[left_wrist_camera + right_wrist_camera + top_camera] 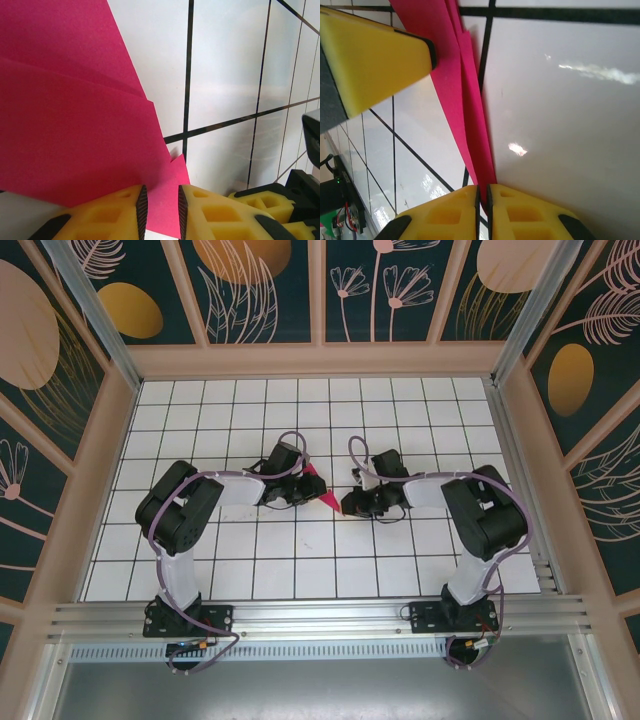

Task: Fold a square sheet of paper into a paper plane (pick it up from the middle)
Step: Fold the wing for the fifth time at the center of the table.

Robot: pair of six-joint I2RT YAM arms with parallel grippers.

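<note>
Right claw (pixel 482 192) pinching paper plane (pixel 455 80) tip, left claw (pixel 160 192) slightly apart (plane beneath)

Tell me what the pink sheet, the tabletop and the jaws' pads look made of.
Pink sheet: thin matte paper, judging by its crisp layered fold edges.
Tabletop: smooth glossy white with black grid lines, mirroring glare; likely laminate or plastic.
Pads: matte black, seemingly rubber, with fine ribs.
</note>
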